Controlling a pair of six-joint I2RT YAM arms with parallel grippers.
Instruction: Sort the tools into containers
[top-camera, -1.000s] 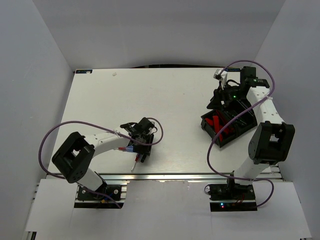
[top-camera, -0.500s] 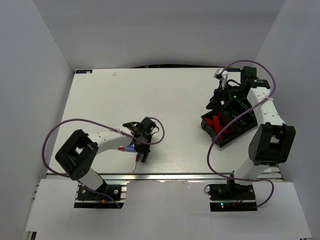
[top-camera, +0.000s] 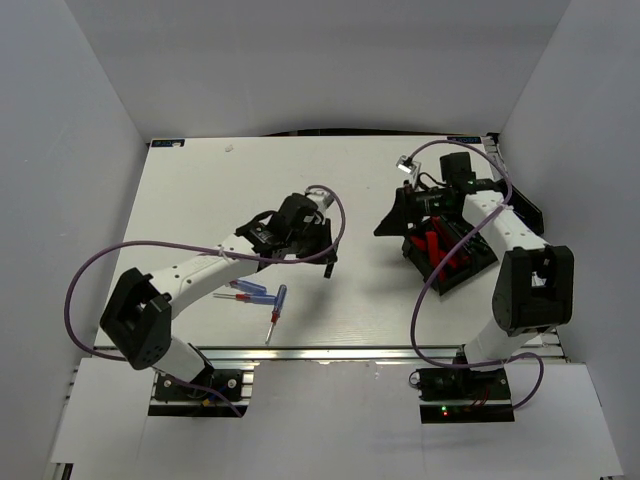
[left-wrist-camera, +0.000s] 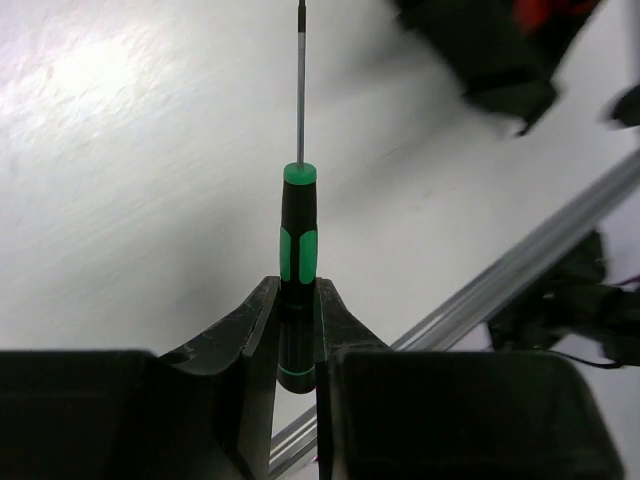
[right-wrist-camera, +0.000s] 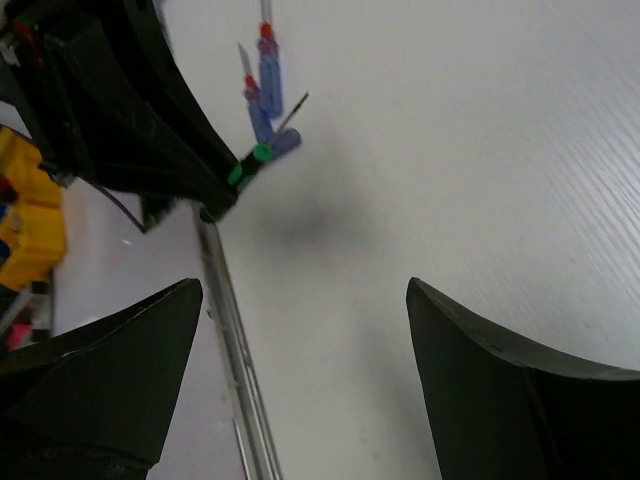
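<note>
A black-green screwdriver (left-wrist-camera: 298, 235) is clamped by its handle end in my left gripper (left-wrist-camera: 296, 300), which is shut on it, shaft pointing away. In the top view this left gripper (top-camera: 323, 254) hangs over mid-table, left of the black bin (top-camera: 478, 262) that holds red-and-black knives (top-camera: 436, 245). Clear blue-and-red screwdrivers (top-camera: 246, 289) lie near the front edge, another (top-camera: 279, 298) beside them. My right gripper (top-camera: 403, 216) stands wide open just left of the bin, with nothing between its fingers (right-wrist-camera: 520, 390). Its wrist view shows the left gripper (right-wrist-camera: 120, 110) and the green screwdriver (right-wrist-camera: 255, 160).
An aluminium rail (top-camera: 350, 349) runs along the table's front edge. White walls close in the left, right and back sides. Purple cables (top-camera: 110, 265) loop off both arms. The blue screwdrivers (right-wrist-camera: 265, 75) lie behind the left gripper in the right wrist view.
My left gripper closed on the black-green screwdriver, lifted it from the pile and carried it right. My right gripper opened wider and swung left, off the bin.
</note>
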